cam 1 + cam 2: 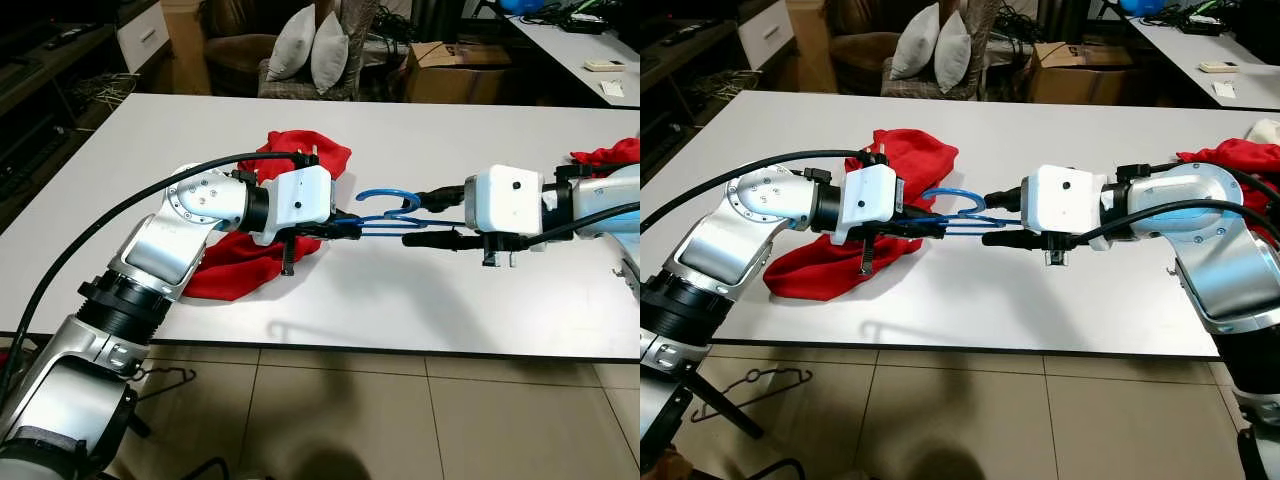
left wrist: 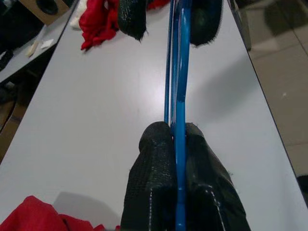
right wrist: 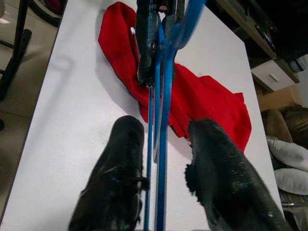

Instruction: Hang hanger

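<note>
A blue wire hanger [image 1: 388,196] is held level just above the white table [image 1: 400,300], between my two grippers. My left gripper [image 1: 345,228] comes in from the left and is shut on the hanger's wires [image 2: 180,86]; its fingers [image 2: 154,159] pinch them tight. My right gripper [image 1: 425,218] faces it from the right and is open, its two fingers [image 3: 125,144] standing apart on either side of the hanger [image 3: 163,86] without pressing it. The hook curves up between the two grippers.
A red cloth [image 1: 250,260] lies crumpled on the table under my left wrist. A second red cloth [image 1: 610,155] sits at the table's right edge. Behind the table are pillows [image 1: 310,45], a cardboard box [image 1: 450,70] and another table [image 1: 580,50]. A dark wire hanger [image 1: 760,385] lies on the tiled floor.
</note>
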Available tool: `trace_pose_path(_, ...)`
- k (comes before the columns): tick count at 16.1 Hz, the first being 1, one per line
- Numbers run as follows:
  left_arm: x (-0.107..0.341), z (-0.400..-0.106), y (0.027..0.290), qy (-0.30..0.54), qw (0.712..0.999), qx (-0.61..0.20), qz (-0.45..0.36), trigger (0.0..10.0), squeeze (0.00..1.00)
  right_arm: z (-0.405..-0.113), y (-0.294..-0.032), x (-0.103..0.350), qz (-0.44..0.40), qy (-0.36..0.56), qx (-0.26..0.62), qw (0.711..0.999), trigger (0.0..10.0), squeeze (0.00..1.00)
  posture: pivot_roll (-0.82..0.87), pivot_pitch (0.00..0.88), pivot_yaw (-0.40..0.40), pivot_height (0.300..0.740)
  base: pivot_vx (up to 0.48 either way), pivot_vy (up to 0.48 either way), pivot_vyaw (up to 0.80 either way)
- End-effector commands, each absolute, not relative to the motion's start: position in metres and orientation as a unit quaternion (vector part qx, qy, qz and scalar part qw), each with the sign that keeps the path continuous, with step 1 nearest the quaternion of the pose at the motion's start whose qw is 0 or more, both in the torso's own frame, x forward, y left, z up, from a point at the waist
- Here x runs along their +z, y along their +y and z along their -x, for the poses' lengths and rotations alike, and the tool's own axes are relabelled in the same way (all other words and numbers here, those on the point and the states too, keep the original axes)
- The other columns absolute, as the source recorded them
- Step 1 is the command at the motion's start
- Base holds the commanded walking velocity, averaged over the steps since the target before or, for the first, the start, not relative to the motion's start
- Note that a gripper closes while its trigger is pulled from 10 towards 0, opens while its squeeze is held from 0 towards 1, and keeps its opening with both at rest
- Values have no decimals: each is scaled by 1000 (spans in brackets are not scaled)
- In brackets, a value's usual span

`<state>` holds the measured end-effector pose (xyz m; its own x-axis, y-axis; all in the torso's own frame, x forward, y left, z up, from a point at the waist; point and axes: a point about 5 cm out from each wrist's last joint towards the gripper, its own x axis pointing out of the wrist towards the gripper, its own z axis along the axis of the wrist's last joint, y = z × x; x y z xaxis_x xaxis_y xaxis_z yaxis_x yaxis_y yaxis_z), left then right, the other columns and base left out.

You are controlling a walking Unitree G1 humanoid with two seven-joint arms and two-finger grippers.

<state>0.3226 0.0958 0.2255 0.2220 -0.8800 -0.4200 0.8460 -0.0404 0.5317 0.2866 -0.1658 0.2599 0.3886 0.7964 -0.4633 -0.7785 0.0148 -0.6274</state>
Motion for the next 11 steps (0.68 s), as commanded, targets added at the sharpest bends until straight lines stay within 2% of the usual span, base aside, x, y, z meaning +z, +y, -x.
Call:
trace_pose_path(1, 233, -323, 92, -31, 677, -626, -386, 0, 0, -287, -163, 264, 435, -10, 557, 707, 0, 0, -34, 0, 17, 740, 0, 0, 0)
trace_pose_path(11, 239, -323, 87, -40, 671, -630, -389, 0, 0, -291, -167, 254, 440, 35, 553, 706, 0, 0, -32, 0, 14, 740, 0, 0, 0)
